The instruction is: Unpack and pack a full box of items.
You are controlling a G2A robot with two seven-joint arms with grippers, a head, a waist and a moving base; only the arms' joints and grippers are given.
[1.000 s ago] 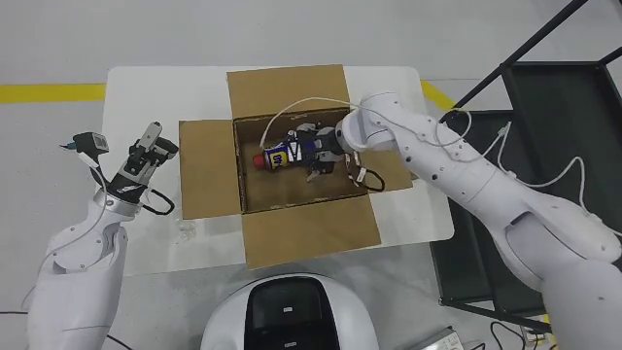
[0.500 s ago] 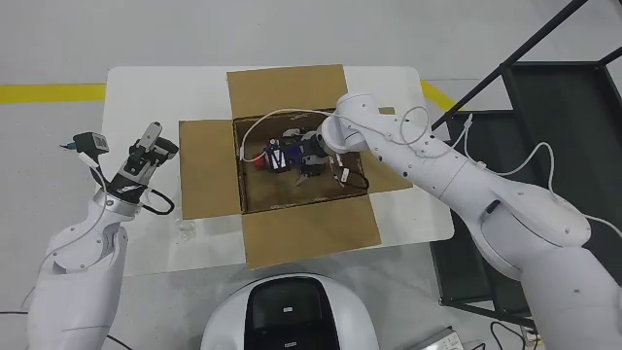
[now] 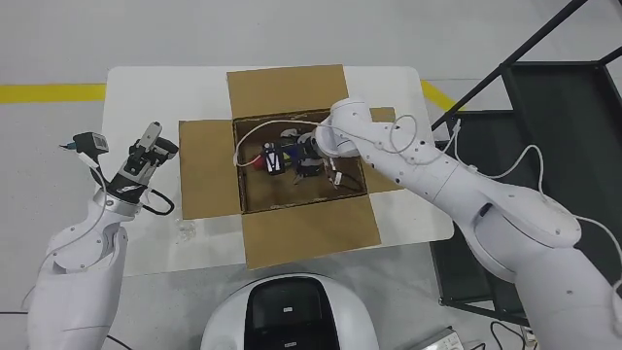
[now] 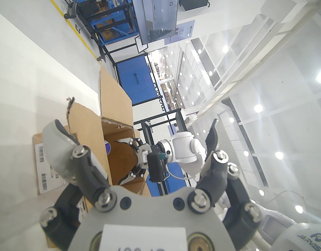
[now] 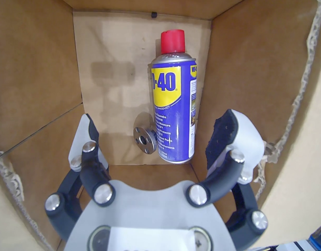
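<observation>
The right gripper point(image 5: 158, 129) hangs inside the open cardboard box point(image 3: 292, 92), its fingers spread apart and empty. Below it the spray can point(image 5: 173, 105) lies on the box floor, with a metal flange point(image 5: 145, 140) just beside it. The left gripper point(image 3: 154, 144), likewise spread and empty, is beside the box over the white table point(image 3: 155, 97). A yellow line point(image 3: 49, 92) crosses the grey floor point(image 3: 389, 10), and a black rack point(image 3: 564, 107) stands near.

A white table point(image 3: 155, 97) stands on grey floor point(image 3: 292, 10) beside a black rack point(image 3: 564, 107).
</observation>
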